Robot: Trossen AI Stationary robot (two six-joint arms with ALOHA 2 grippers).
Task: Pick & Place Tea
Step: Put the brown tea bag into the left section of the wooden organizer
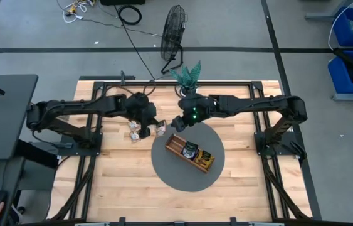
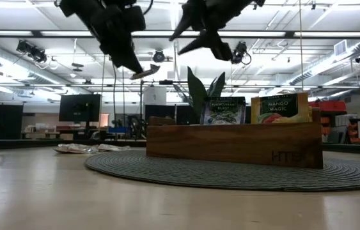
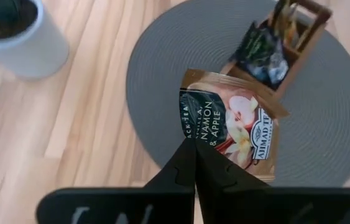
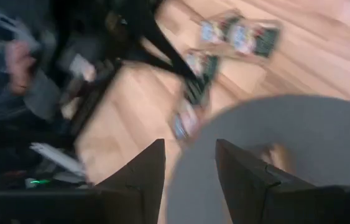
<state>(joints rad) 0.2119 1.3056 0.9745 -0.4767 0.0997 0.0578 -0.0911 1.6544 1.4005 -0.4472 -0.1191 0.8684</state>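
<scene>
My left gripper (image 3: 194,163) is shut on a brown and dark tea sachet (image 3: 234,124) printed "Cinnamon & Apple", high over the far-left rim of the round grey mat (image 1: 163,172). The wooden tray (image 1: 190,152) lies on the mat with a dark sachet (image 2: 223,110) and a yellow-orange one (image 2: 281,107) standing in it. More sachets (image 1: 135,132) (image 4: 240,34) lie flat on the table left of the mat. My right gripper (image 4: 190,163) (image 1: 177,123) is open and hangs above the mat's far-left edge, touching nothing. My left gripper pinches the sachet between its two fingers at the edge (image 3: 193,138) nearest the wrist. The fingers (image 3: 184,168) come slanting down from the table's left. The sachet (image 2: 144,71) is lifted clear and juts out past the fingertips, tilted close to level.
A green plant in a white pot (image 1: 189,78) (image 3: 19,31) stands at the table's far edge behind the mat. A black fan (image 1: 173,31) stands on the floor beyond the table. Bare wood (image 1: 120,182) spreads over the near left part of the table.
</scene>
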